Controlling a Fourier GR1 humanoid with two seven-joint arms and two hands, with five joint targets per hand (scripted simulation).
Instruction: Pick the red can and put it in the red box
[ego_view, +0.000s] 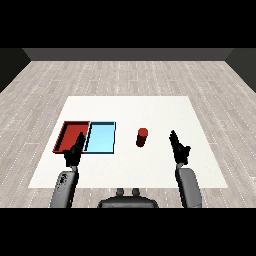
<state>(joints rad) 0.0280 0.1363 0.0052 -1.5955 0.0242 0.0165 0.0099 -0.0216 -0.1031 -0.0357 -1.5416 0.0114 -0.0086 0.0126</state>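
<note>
Red tray (65, 131) at table (150, 107) left, light blue tray (101, 138) touching its right side. Left hand (75, 150) over red tray's near right corner, fingers straight, released, holding nothing. Red can (142, 137): plain red cylinder, upright on bare table, right of blue tray; no label readable. Right hand (179, 148) near can, apart from it, fingers extended, relaxed, holding nothing.
</note>
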